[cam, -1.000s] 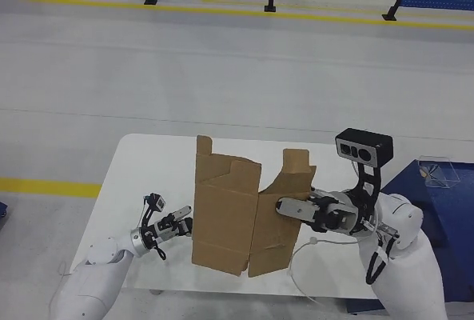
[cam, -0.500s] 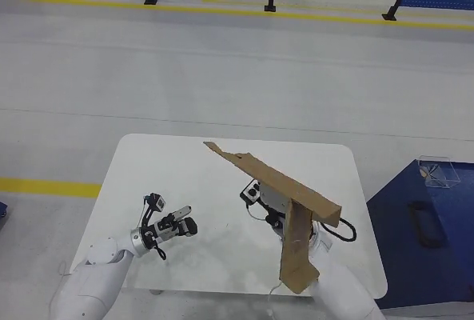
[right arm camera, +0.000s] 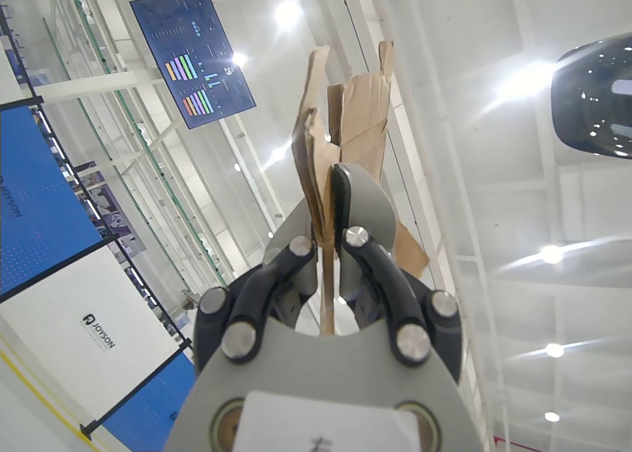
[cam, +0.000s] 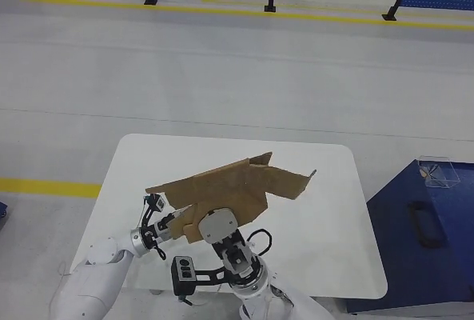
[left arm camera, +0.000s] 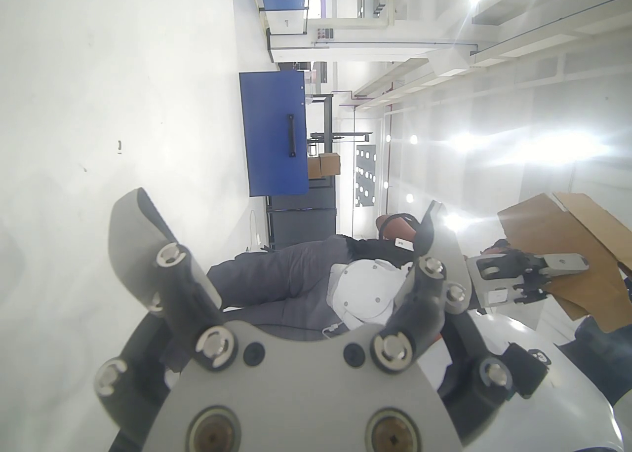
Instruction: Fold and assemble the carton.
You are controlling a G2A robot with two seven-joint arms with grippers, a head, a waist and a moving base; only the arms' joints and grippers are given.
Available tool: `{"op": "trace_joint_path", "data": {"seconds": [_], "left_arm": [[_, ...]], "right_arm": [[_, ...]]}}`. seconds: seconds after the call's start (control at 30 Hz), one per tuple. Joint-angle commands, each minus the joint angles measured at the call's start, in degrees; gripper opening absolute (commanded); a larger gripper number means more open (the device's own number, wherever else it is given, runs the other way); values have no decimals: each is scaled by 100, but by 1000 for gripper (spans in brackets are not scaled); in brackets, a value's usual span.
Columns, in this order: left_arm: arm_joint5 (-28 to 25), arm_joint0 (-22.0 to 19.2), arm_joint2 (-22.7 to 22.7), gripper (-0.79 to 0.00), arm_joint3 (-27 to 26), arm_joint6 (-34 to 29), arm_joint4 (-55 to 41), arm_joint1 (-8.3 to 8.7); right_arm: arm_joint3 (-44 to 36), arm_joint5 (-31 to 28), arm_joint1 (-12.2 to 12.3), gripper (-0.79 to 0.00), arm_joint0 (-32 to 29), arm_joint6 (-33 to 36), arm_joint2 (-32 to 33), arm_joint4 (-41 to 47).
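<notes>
The flattened brown carton (cam: 221,188) hangs tilted above the middle of the white table (cam: 324,240), one flap sticking out toward the back right. My right gripper (right arm camera: 328,192) is shut on the carton's (right arm camera: 358,113) edge, the cardboard pinched between its pads and rising above them. The right wrist (cam: 218,226) sits under the carton near the table's front. In the left wrist view that gripper (left arm camera: 538,271) holds the carton (left arm camera: 568,246) farther off. My left gripper (left arm camera: 289,232) is open and holds nothing; it (cam: 161,230) sits at the front left, its tips under the carton's low corner.
A blue cabinet (cam: 436,224) stands off the table's right side, with a clear container (cam: 435,170) on top. Bare tabletop lies to the right and at the back left. Grey floor with a yellow line (cam: 37,187) surrounds the table.
The right arm swung from the table's right side to the front centre, carrying the carton from upright to a tilted, nearly flat pose over the left gripper. The left gripper stayed put.
</notes>
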Motion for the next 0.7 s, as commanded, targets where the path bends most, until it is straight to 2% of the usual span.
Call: {"op": "trace_joint_path", "data": {"seconds": [0.0,0.07,0.17,0.3,0.4,0.43,0.47,0.57,0.67], "left_arm": [[0,0,0,0,0,0,0,0],[0,0,0,0,0,0,0,0],[0,0,0,0,0,0,0,0],[0,0,0,0,0,0,0,0],[0,0,0,0,0,0,0,0],[0,0,0,0,0,0,0,0],[0,0,0,0,0,0,0,0],[0,0,0,0,0,0,0,0],[0,0,0,0,0,0,0,0]], "right_arm": [[16,11,-17,-785,-23,-75,39,0],[34,12,-36,-785,-51,-109,107,-98],[35,-119,-58,-785,-61,64,356,-702],[-110,-1033,-83,-785,-113,1239,871,-3101],[-203,-2115,-76,-785,-85,2294,1260,-4876],[-225,-2598,-61,-785,-50,2586,1431,-5519],[-238,-3349,-33,-785,-17,2924,1666,-6476],[-403,-4610,32,-785,0,3414,2157,-7935],[-779,-5856,103,-785,-142,3615,2781,-9057]]}}
